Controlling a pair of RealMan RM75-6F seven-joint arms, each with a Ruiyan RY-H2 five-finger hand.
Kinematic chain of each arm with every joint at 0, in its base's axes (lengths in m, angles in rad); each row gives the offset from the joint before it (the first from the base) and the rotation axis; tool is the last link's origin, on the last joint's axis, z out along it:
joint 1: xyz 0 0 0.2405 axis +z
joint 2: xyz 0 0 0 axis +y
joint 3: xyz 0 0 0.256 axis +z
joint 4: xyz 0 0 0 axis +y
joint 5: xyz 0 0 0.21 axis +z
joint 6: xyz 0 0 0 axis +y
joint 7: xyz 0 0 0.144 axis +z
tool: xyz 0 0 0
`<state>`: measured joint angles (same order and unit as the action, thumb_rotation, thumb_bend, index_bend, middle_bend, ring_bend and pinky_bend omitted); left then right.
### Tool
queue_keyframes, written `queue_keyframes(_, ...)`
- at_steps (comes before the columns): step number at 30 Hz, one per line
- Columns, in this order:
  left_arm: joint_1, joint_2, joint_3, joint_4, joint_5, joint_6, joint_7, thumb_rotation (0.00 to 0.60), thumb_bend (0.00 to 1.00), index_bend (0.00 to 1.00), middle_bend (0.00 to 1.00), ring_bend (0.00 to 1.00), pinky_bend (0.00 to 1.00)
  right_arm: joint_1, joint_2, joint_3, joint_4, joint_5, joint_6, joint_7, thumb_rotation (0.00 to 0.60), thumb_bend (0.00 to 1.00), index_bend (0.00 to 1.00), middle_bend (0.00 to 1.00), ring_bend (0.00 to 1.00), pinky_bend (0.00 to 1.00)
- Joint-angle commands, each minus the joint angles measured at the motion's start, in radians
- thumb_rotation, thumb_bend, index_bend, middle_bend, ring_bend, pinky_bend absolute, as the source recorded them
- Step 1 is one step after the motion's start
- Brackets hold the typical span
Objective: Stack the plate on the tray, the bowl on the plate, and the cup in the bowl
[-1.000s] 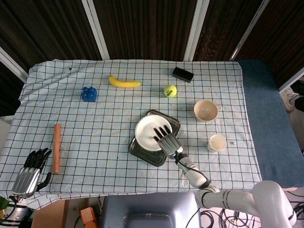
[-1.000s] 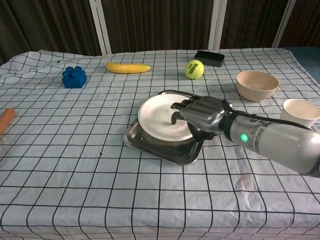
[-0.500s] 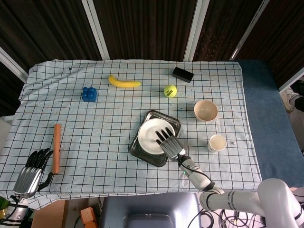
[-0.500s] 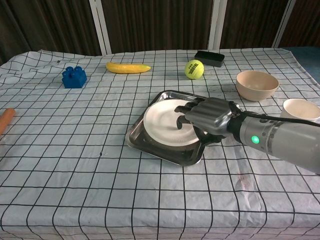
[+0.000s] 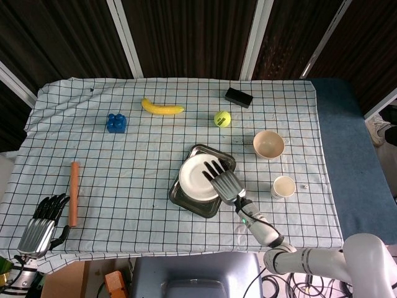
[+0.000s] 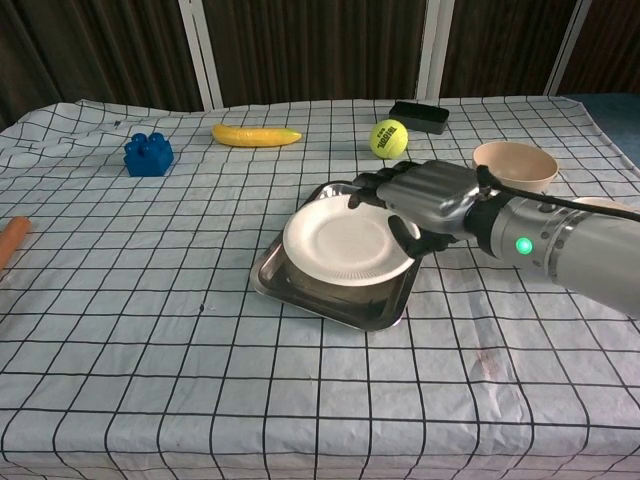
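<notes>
Plate (image 6: 345,245) tilted on tray (image 6: 335,300); right hand (image 6: 425,195) grips far-right rim.

Your worktop (image 5: 149,149) carries a banana (image 5: 162,108), a blue block (image 5: 116,122) and a tennis ball (image 5: 222,118). You'll see a black box (image 5: 238,97) at the far edge. An orange stick (image 5: 74,194) lies on your left.

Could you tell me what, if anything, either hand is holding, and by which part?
The right hand grips the round white plate by its right rim, over the metal tray. The left hand holds nothing.
</notes>
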<state>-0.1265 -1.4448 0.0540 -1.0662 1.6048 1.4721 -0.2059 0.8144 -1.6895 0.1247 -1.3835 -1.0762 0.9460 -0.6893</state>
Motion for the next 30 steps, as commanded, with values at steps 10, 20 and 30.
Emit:
queue_keyframes(10, 0.004, -0.013, 0.005, 0.021, 0.003, 0.000, -0.024, 0.600, 0.47, 0.00, 0.03, 0.00, 0.03, -0.069, 0.160, 0.032, 0.097, 0.022, 0.115, -0.043, 0.600, 0.31, 0.16, 0.00, 0.00, 0.00)
queue_keyframes(20, 0.004, -0.020, 0.005, 0.028, -0.010, -0.021, -0.019, 0.600, 0.47, 0.00, 0.03, 0.00, 0.03, -0.072, 0.068, 0.011, 0.345, 0.053, 0.031, -0.011, 0.600, 0.31, 0.19, 0.00, 0.00, 0.00)
queue_keyframes(30, 0.001, -0.020, 0.001, 0.025, -0.019, -0.037, -0.013, 0.600, 0.47, 0.00, 0.02, 0.00, 0.03, -0.077, -0.031, 0.017, 0.512, 0.025, -0.028, 0.115, 0.600, 0.31, 0.27, 0.00, 0.00, 0.00)
